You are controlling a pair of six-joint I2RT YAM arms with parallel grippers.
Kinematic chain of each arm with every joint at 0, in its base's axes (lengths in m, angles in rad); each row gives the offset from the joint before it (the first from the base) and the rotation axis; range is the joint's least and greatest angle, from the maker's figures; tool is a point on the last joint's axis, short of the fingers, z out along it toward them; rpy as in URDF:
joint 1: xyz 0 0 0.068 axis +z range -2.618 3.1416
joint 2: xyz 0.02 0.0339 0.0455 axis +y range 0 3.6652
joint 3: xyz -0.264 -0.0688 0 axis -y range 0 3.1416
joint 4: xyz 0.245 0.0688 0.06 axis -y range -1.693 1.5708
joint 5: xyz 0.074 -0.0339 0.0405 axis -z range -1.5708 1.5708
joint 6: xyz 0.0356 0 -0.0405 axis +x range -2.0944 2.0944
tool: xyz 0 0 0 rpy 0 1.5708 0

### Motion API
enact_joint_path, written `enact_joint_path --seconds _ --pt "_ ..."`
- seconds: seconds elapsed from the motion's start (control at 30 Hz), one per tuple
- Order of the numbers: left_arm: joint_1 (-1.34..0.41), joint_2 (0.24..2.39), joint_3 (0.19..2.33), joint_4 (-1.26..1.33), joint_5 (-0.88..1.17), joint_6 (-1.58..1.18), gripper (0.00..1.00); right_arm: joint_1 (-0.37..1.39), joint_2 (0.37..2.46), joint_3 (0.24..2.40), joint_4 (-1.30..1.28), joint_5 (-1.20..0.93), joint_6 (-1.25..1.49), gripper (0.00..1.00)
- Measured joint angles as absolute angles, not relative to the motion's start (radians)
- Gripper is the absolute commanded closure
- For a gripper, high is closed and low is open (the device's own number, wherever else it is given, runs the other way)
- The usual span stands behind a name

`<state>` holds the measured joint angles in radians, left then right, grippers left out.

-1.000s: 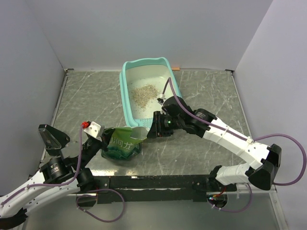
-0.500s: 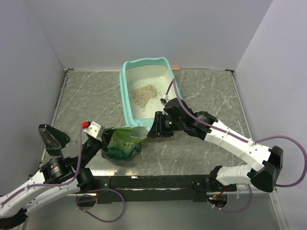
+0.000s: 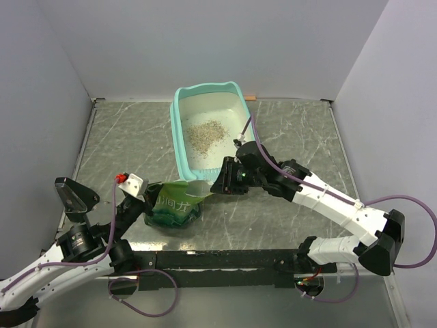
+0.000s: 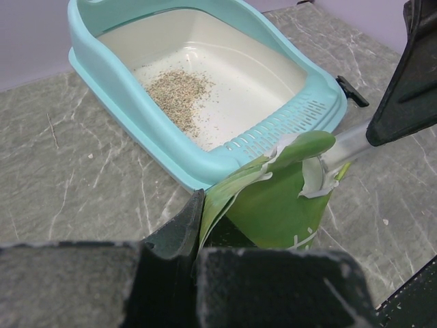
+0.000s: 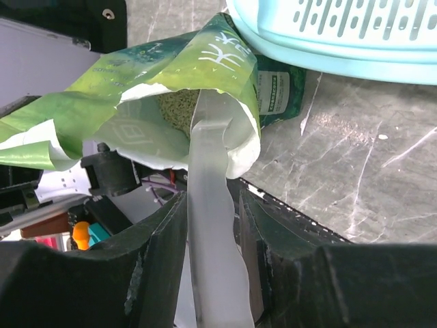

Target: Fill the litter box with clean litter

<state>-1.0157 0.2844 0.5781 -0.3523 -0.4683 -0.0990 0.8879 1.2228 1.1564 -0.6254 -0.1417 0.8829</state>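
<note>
Right gripper [image 5: 212, 205] clamps scoop [image 5: 208, 150], tip inside bag [image 5: 171, 68] mouth. Left gripper [image 4: 196, 219] pinches bag edge. Small litter [image 4: 174, 92] patch in litter box [image 4: 109, 75]

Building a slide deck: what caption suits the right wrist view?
Right claw holds a clear scoop in the mouth of the open green litter bag, beside the turquoise litter box.

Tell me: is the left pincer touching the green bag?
Touching. In the left wrist view the left pincer is clamped on the rim of the green bag, with the film pinched between its fingers.
</note>
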Motion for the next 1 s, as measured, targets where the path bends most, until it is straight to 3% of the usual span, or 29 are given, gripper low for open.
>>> enact_joint_path --seconds 0.1,0.23,0.6,1.0 --pt "-1.016 0.284 0.578 -0.352 -0.468 -0.099 0.99 0.888 1.219 1.149 -0.620 -0.135 0.893 0.60" --pt "-1.016 0.285 0.578 -0.352 -0.466 -0.099 0.99 0.891 1.216 1.137 -0.586 -0.152 0.909 1.00" --pt "-1.016 0.285 0.578 -0.352 -0.467 -0.099 0.99 0.892 1.221 1.153 -0.595 -0.166 0.872 1.00" --pt "-1.015 0.251 0.578 -0.375 -0.397 -0.080 0.99 0.788 1.440 1.490 -0.880 -0.413 0.602 1.00"
